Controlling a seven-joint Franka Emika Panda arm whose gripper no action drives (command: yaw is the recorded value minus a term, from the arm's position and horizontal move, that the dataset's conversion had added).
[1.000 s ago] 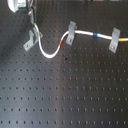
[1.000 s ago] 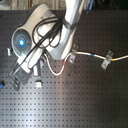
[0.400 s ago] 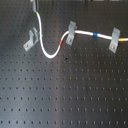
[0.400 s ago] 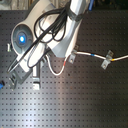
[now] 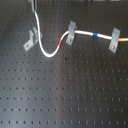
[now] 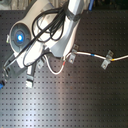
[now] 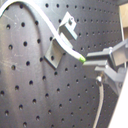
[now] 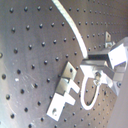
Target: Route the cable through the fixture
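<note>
The white cable (image 5: 46, 52) hangs from the top edge of the first exterior view, sags in a loop, then runs right through two stubby grey clips (image 5: 70, 33) (image 5: 115, 39). It has a red band (image 5: 61, 42) and a blue band (image 5: 95, 35). The fixture (image 5: 31, 40) stands just left of the hanging stretch. My gripper (image 7: 86, 60) is shut on the cable's greenish end (image 7: 81, 60). In the first wrist view the cable (image 7: 47, 26) crosses close over the fixture (image 7: 61, 41). I cannot tell whether it sits in the fork. The second wrist view shows the fixture (image 8: 64, 93) and the gripper (image 8: 85, 64).
Everything sits on a black perforated board (image 5: 65, 95). In the second exterior view the arm (image 6: 50, 35) hides the gripper and part of the fixture. There the cable (image 6: 90, 53) runs to the second exterior view's right through both clips (image 6: 72, 54) (image 6: 105, 60).
The gripper has carried the cable end toward the first exterior view's top. The stretch beside the fixture has been drawn longer upward, still a near-vertical line. The clips have not moved.
</note>
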